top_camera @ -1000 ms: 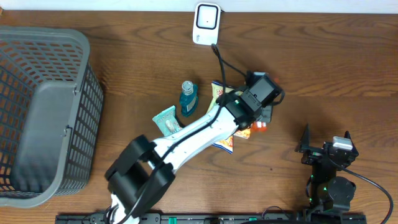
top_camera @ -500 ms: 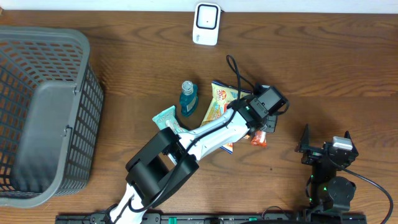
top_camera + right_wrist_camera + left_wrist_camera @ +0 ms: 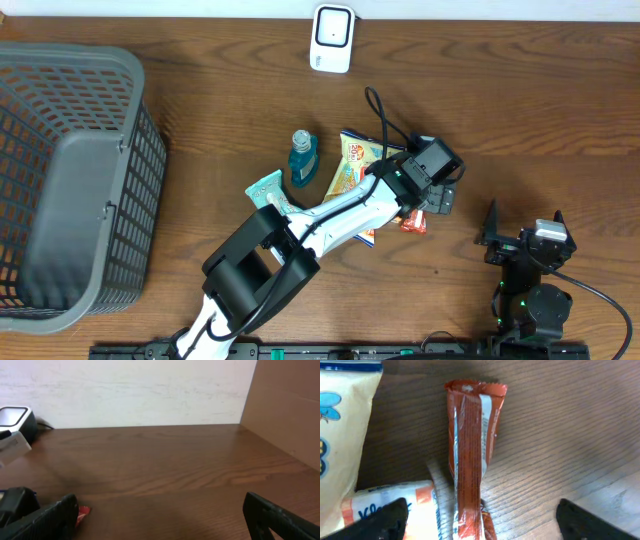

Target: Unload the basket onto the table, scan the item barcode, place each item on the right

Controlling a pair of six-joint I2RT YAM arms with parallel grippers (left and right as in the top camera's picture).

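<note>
**A:** Overhead, we've got the left gripper (image 3: 432, 203) over the orange snack bar (image 3: 415, 223), right of centre. The scanner (image 3: 332, 38) is top middle.

**B:** Left wrist: our fingers (image 3: 385, 520) are spread wide, and the bar lies loose on the table (image 3: 570, 435), centre frame.

**A:** Right wrist: our right gripper (image 3: 160, 522) is gaping too, gripping nothing.

Bare tabletop (image 3: 565, 435) is lying open to the right of the brown bar (image 3: 470, 455); on its left, a yellow bag (image 3: 342, 430) and an orange-white packet (image 3: 395, 507) are crowding close, blocking that side.
</note>
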